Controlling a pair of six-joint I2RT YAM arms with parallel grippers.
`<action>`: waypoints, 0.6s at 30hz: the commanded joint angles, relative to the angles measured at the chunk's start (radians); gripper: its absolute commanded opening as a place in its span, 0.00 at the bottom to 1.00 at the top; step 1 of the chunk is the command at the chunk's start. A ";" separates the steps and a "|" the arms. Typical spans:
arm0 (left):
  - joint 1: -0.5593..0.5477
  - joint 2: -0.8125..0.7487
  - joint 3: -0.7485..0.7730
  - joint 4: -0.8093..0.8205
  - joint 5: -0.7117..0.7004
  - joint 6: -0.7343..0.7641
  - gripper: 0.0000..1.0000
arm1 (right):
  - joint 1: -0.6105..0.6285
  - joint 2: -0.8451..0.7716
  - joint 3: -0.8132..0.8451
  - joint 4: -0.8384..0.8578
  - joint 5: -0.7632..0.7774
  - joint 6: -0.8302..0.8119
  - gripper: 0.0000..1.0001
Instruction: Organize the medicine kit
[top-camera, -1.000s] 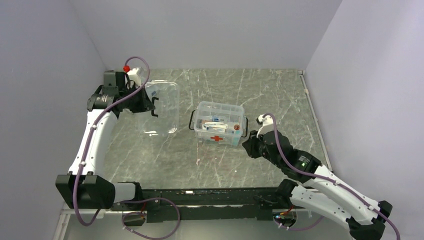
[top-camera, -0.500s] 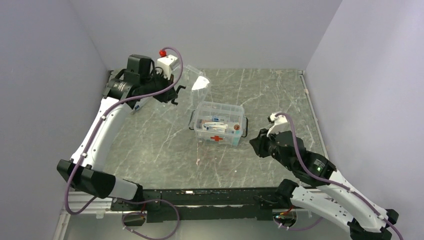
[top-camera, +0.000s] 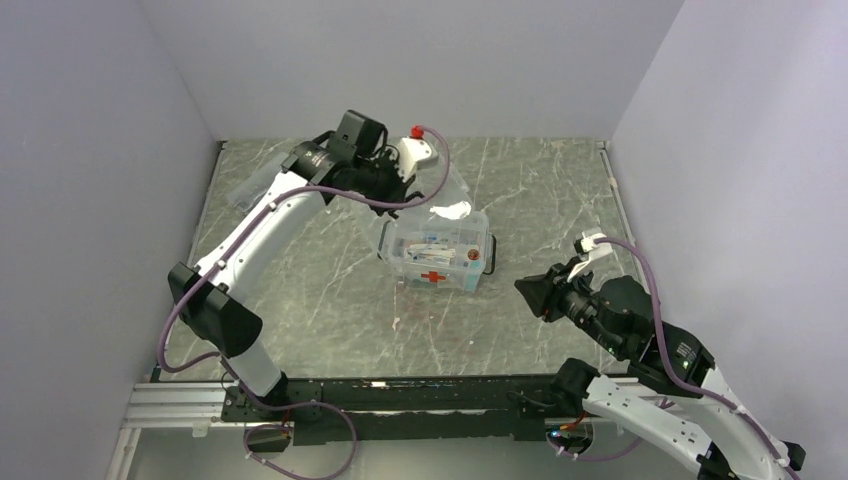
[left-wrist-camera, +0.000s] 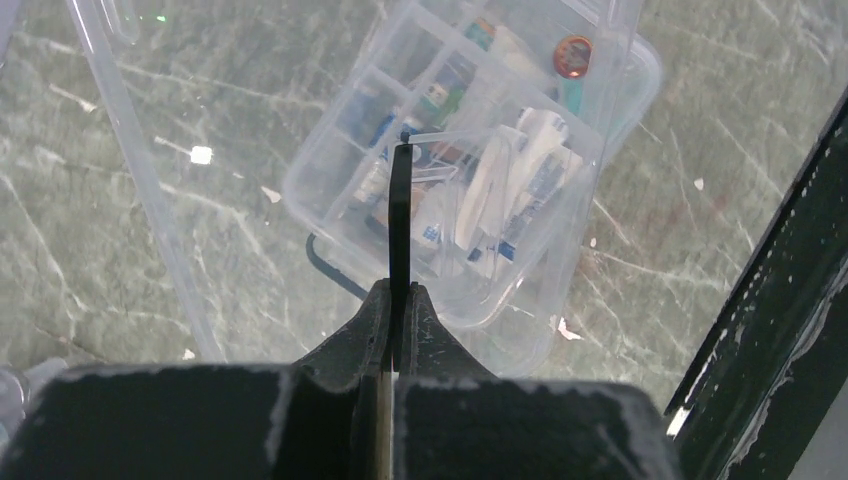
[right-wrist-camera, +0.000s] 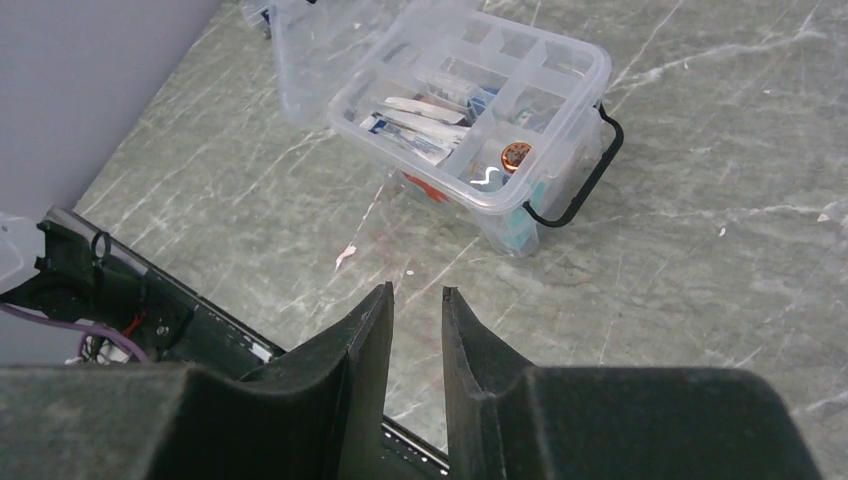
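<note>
One lid (left-wrist-camera: 150, 200) is gripped by the closed left gripper (left-wrist-camera: 397, 300) above the medicine kit (top-camera: 434, 276); the right gripper (right-wrist-camera: 417, 295) is parted, empty.

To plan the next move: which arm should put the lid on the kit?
Left: the left hand is shut on the lid over the medicine kit; the right hand is empty, apart.

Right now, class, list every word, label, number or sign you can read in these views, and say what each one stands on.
"+" (a red cross sign, no lettering): on the front wall of the medicine kit.
Packets inside the kit: blue print, too blurred to read.
Orange round disc inside the kit: marking too small to read.
No other words, brands or numbers are legible in any view.
</note>
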 joint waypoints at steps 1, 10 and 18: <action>-0.069 -0.005 0.045 -0.021 -0.008 0.179 0.00 | 0.003 -0.020 0.032 -0.034 -0.025 -0.016 0.27; -0.214 0.004 0.021 -0.028 -0.144 0.424 0.00 | 0.002 -0.025 0.034 -0.034 -0.026 0.005 0.27; -0.241 0.061 0.034 -0.050 -0.201 0.523 0.00 | 0.003 -0.022 0.014 -0.017 -0.043 0.027 0.27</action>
